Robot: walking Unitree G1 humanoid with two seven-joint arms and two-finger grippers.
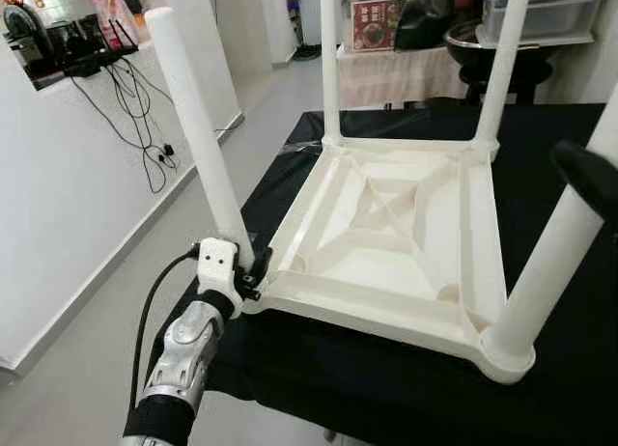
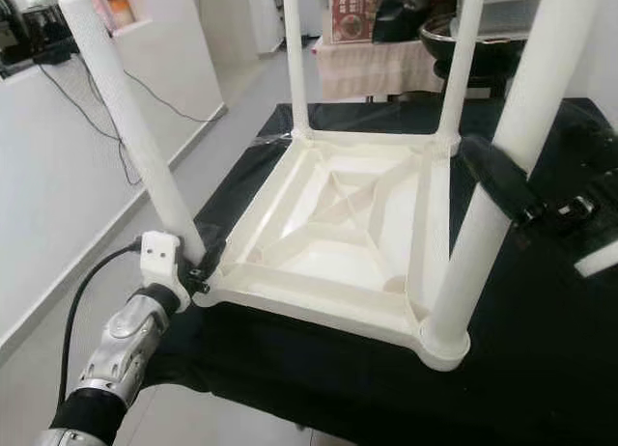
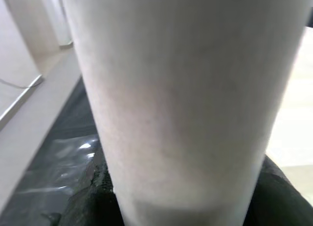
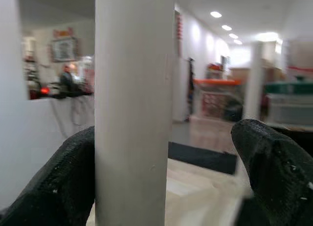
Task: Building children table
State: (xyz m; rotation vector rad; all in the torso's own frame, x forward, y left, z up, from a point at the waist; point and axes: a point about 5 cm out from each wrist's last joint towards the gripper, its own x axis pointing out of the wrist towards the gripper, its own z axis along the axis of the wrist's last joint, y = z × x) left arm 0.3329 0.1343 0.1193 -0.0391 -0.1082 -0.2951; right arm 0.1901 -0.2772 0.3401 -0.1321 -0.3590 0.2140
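A white plastic children's table (image 1: 386, 224) lies upside down on a black-covered surface (image 1: 406, 388), its ribbed underside facing up. Two far legs (image 1: 329, 60) (image 1: 504, 60) stand upright in their corner sockets. My left gripper (image 1: 253, 272) is shut on the base of the near-left leg (image 1: 198, 127), which leans outward to the left from its corner. The near-right leg (image 2: 541, 60) stands in its socket. My right gripper (image 4: 164, 138) is open around it: one black finger (image 4: 63, 182) touches the leg, the other stands apart.
A white half wall (image 1: 58, 176) with hanging black cables runs along the left, with grey floor (image 1: 106, 349) between it and the covered surface. Behind stand a cloth-covered shelf (image 1: 396, 74) with boxes and a dark round stool (image 1: 502, 65).
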